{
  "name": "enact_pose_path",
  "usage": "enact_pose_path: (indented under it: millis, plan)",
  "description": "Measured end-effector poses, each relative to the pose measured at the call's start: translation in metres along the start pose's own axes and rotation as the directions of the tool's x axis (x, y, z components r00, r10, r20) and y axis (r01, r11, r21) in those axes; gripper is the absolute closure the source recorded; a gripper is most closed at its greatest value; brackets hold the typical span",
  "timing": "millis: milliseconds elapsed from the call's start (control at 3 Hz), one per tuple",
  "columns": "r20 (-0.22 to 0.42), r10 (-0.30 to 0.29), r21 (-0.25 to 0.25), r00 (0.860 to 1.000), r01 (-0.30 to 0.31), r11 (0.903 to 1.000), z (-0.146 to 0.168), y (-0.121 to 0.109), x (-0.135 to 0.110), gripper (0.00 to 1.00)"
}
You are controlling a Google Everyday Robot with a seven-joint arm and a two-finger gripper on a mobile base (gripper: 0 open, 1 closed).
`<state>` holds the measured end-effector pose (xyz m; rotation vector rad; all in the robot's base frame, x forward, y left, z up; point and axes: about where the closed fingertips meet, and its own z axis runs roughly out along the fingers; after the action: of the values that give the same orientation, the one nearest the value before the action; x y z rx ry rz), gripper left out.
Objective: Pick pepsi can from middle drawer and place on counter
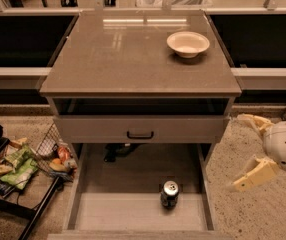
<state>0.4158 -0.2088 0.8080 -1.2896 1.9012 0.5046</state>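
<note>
The pepsi can (169, 193) stands upright on the pale floor of the pulled-out middle drawer (108, 211), right of its middle, silver top facing up. The counter (128, 59) is the glossy grey-brown slab on top of the cabinet, above and behind the drawer. My gripper (244, 151) is at the right edge of the view, outside the drawer's right wall and level with it. Its two cream fingers (255, 173) are spread wide and hold nothing. It is well to the right of the can.
A cream bowl (188, 43) sits at the counter's back right. The shut top drawer front with a black handle (140, 134) overhangs the open drawer. A wire rack of snack bags (20, 164) stands at the left on the floor.
</note>
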Motion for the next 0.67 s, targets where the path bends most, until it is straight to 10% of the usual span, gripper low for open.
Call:
enact_pose_path:
  millis: [667]
  plan:
    - [-0.017,0.025,-0.038,1.000,-0.026,0.9989,0.039,0.021,0.031,0.00]
